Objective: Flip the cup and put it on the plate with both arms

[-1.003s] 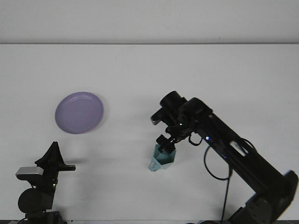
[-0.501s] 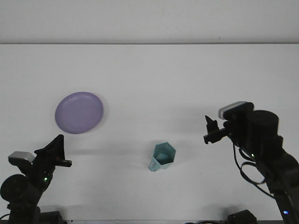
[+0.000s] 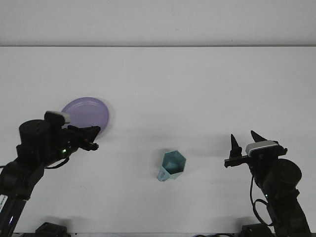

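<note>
I see the small teal plastic cup (image 3: 173,166) standing mouth-up near the counter's (image 3: 197,84) front edge, touched by neither arm. My left gripper (image 3: 94,138), fingers nearly closed, hovers by the lilac round plate (image 3: 91,111); the right gripper (image 3: 245,144), fingers spread, sits somewhat nearer the cup.

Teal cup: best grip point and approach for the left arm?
Grip the teal cup by its rim wall. It appears upright with the angular mouth open toward the camera, so one finger can go inside and one outside. Its small handle sticks out at the lower left; avoid that. The left gripper should probably come in from above, on the plate side.
</note>
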